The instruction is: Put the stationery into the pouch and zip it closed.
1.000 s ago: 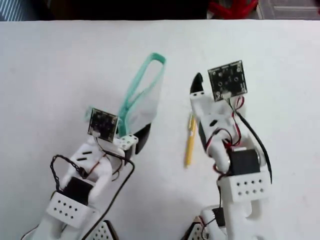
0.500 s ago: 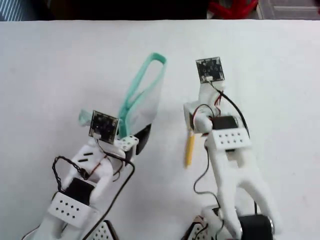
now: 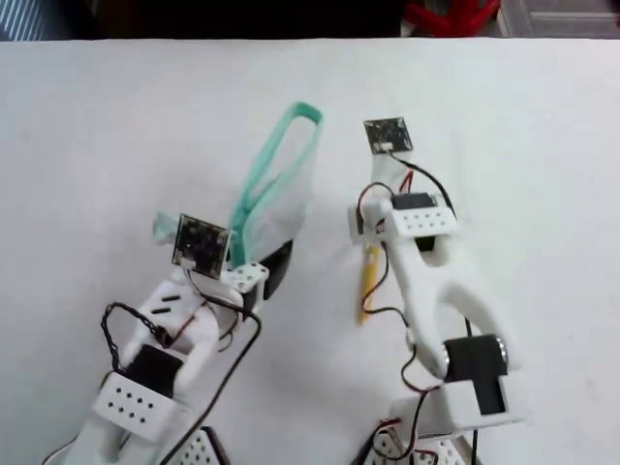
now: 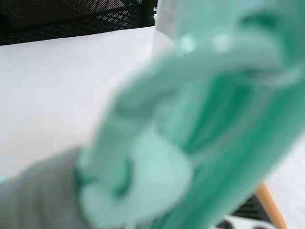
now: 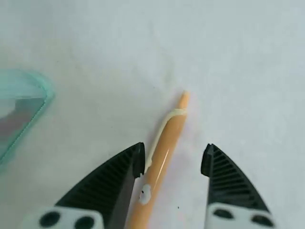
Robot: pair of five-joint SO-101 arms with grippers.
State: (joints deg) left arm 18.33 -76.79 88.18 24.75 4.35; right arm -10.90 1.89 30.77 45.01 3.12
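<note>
A clear pouch [image 3: 279, 184] with teal trim lies slanted at the table's middle, and its zip edge [image 4: 205, 109] sits close up in the left wrist view. My left gripper [image 3: 263, 263] is at the pouch's near end, shut on it. An orange pen [image 3: 366, 286] lies to the right of the pouch. My right gripper [image 5: 172, 155] hangs open right above the pen [image 5: 167, 136], one black finger on each side of the barrel, not touching it. The pouch's corner [image 5: 21, 102] lies off to one side of that gripper.
The white table [image 3: 116, 116] has free room to the left, right and far side. A dark strip and a red object [image 3: 450, 15] lie beyond the far edge. The arm bases and cables [image 3: 232, 368] crowd the near edge.
The right arm has swung forward and down over the pen, so its gripper now straddles it. The left arm and the pouch have stayed still.
</note>
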